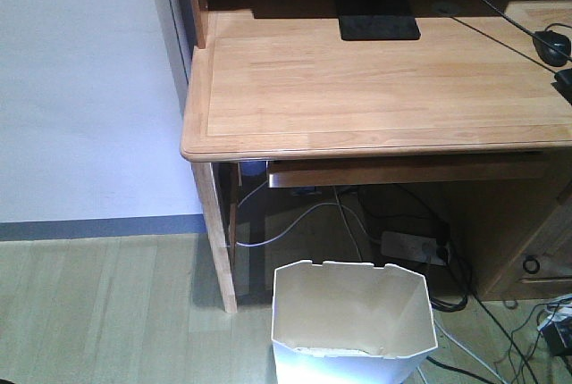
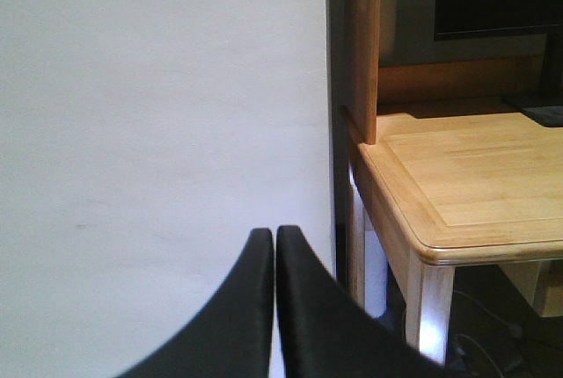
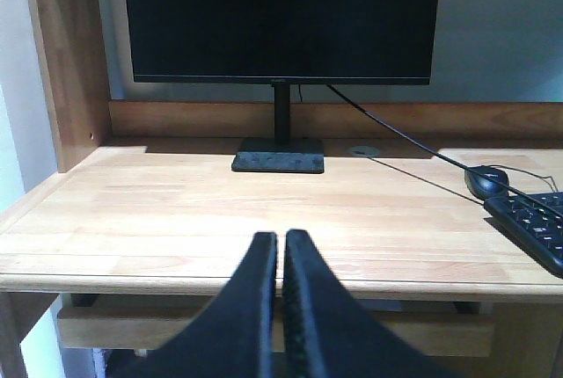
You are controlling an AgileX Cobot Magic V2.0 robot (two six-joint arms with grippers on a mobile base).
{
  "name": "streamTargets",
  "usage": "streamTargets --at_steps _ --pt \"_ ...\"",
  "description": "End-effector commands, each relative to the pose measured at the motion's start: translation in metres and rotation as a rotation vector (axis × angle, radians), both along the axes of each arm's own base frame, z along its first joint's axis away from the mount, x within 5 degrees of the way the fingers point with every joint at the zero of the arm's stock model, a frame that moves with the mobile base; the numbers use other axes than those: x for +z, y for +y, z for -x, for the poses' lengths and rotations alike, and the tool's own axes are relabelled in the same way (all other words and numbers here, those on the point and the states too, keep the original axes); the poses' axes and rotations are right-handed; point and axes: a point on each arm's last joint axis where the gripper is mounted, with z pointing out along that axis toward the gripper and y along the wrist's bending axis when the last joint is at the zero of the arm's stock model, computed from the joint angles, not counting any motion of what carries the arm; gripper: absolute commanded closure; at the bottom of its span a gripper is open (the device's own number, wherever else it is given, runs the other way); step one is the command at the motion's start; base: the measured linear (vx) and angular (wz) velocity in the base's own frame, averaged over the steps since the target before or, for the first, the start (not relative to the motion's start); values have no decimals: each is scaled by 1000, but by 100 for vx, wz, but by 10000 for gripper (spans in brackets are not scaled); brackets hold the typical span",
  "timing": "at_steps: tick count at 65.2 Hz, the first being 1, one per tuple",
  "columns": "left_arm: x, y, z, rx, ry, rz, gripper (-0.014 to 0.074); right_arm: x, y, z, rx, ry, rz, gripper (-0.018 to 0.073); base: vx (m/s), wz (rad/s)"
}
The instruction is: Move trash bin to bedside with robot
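The left black gripper point(image 2: 274, 234) has its two fingers pressed together, holding nothing, before a white wall point(image 2: 158, 114). The white thin-walled plastic trash bin with a notched angular rim point(image 1: 349, 313) stands upright, mouth upward, on the floor before the light wooden desk point(image 1: 357, 80); its cream inner walls and white outer front show. The right black gripper point(image 3: 281, 237) is likewise pinched together and empty.

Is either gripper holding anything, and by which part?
Nothing held. The left gripper and right gripper are both shut empty; the bin stands free by the desk.
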Motion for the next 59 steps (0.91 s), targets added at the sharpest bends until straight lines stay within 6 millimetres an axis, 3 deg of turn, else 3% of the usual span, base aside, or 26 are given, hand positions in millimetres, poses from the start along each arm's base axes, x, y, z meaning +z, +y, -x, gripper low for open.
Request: streamTargets --at_steps 1,59 --pt "14 0 1 -3 -98 4 603 0 0 0 3 -60 0 561 0 0" --pt "14 0 1 -3 -98 4 603 6 0 0 3 -118 10 561 0 0"
